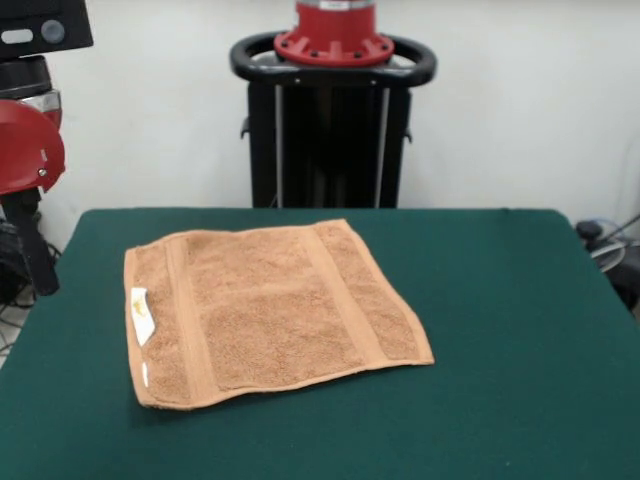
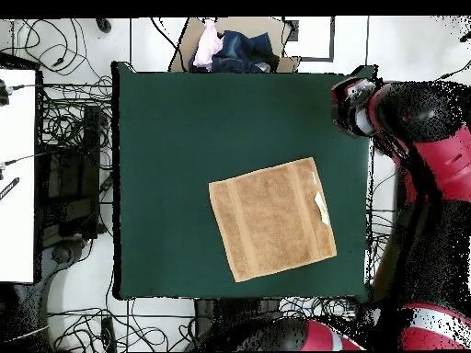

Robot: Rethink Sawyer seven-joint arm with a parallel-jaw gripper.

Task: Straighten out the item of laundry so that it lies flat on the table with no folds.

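Observation:
The item of laundry (image 1: 270, 310) is an orange-tan towel spread open on the green table (image 1: 500, 300), left of centre in the front view. Two woven bands run across it, and a small white label (image 1: 142, 315) sits at its left edge. I see no folds in it. From overhead the towel (image 2: 271, 219) lies slightly turned, toward the table's (image 2: 166, 138) right and lower side. The arm's end with the gripper (image 2: 353, 101) hangs over the table's upper right corner, well away from the towel. In the front view the gripper (image 1: 35, 250) stands at the table's left edge.
A cardboard box of clothes (image 2: 230, 46) sits beyond the table's top edge in the overhead view. Cables (image 2: 69, 138) cover the floor on the left, beside a white desk (image 2: 18, 175). The arm's red and black links (image 2: 432, 156) fill the right side.

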